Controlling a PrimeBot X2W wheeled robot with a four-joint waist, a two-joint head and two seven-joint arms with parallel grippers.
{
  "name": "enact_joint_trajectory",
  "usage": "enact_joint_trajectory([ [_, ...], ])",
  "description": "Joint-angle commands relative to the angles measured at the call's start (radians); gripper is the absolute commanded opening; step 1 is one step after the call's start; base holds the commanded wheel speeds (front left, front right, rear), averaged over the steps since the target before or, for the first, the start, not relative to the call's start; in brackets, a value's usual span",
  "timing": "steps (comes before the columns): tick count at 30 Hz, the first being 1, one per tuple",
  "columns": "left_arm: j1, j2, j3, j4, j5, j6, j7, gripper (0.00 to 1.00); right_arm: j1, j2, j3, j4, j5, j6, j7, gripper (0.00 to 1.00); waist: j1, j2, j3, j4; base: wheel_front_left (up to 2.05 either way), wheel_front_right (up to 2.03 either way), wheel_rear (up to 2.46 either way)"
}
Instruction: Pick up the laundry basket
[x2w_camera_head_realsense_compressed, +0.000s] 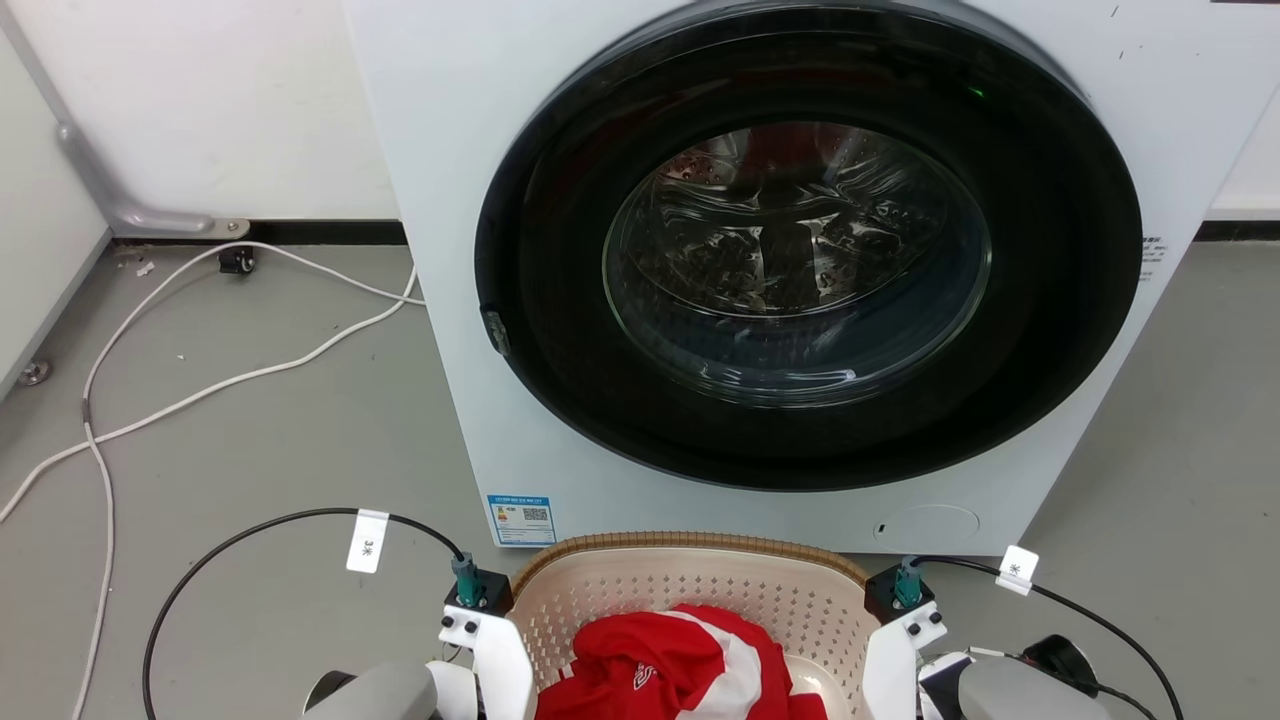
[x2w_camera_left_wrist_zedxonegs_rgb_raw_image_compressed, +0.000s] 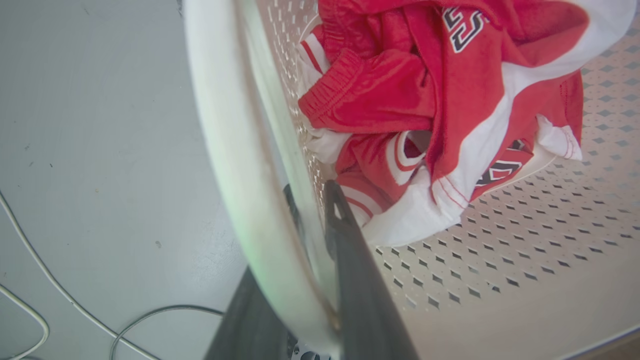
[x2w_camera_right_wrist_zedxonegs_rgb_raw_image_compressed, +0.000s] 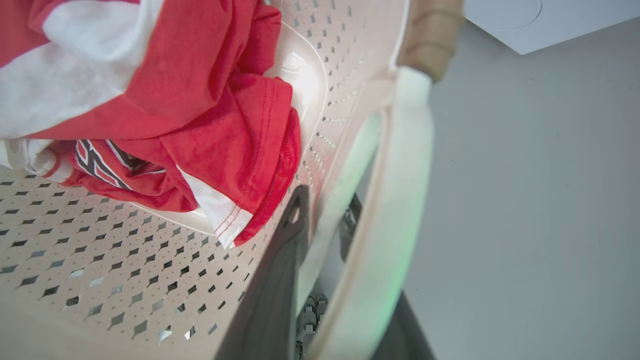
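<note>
Head view first: the washing machine (x2w_camera_head_realsense_compressed: 450, 300) stands square ahead on the grey floor (x2w_camera_head_realsense_compressed: 250, 420), its round dark door (x2w_camera_head_realsense_compressed: 560, 330) shut and the steel drum shining behind the glass. Just in front of its bottom edge, low and dead centre, there's the laundry basket (x2w_camera_head_realsense_compressed: 700, 590), its brown woven rim facing the machine and a red-and-white garment (x2w_camera_head_realsense_compressed: 650, 665) heaped inside. The left arm (x2w_camera_head_realsense_compressed: 490, 650) hugs the basket's left side and the right arm (x2w_camera_head_realsense_compressed: 895, 650) its right side, each trailing a black cable (x2w_camera_head_realsense_compressed: 250, 528). White cords (x2w_camera_head_realsense_compressed: 200, 385) wander across the floor toward the left wall. Whether the basket rests on the floor or hangs clear of it, I cannot tell from here. Over to the left wrist view: the left gripper (x2w_camera_left_wrist_zedxonegs_rgb_raw_image_compressed: 311, 197) sits astride the basket's left side. One dark finger lies flat along the perforated inner wall beside the garment, the other runs down the outside, half hidden behind the white left handle (x2w_camera_left_wrist_zedxonegs_rgb_raw_image_compressed: 225, 150). The fingers are drawn in narrow, with the wall pinched between them. Grey floor and a couple of cords lie beyond the handle. Now the right wrist view, the mirror picture: the right gripper (x2w_camera_right_wrist_zedxonegs_rgb_raw_image_compressed: 325, 200) has one finger inside against the perforated wall, close to the garment's hem. The other finger is outside, glimpsed through the opening under the white right handle (x2w_camera_right_wrist_zedxonegs_rgb_raw_image_compressed: 400, 200). The jaws are closed down close on that wall, and a corner of the machine sits at the top right.
</note>
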Motion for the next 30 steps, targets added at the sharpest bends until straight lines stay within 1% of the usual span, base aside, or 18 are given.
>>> enact_joint_trajectory([
  [1, -0.027, -0.004, -0.006, -0.003, 0.003, -0.010, -0.006, 0.00, -0.009, 0.004, 0.022, -0.003, -0.004, 0.016, -0.005, 0.00, 0.0000, -0.0001, -0.001, 0.000, 0.00, 0.00, 0.00],
  [14, -0.025, -0.001, -0.027, 0.003, -0.023, -0.010, -0.007, 0.00, -0.020, 0.008, 0.065, 0.009, 0.043, 0.016, -0.019, 0.00, 0.0000, -0.0001, -0.007, -0.001, 0.00, 0.00, 0.00],
  [30, -0.028, -0.001, -0.039, 0.004, -0.043, -0.010, -0.008, 0.00, -0.027, 0.008, 0.088, 0.011, 0.070, 0.016, -0.022, 0.00, 0.0000, -0.0001, -0.002, 0.000, 0.00, 0.00, 0.00],
])
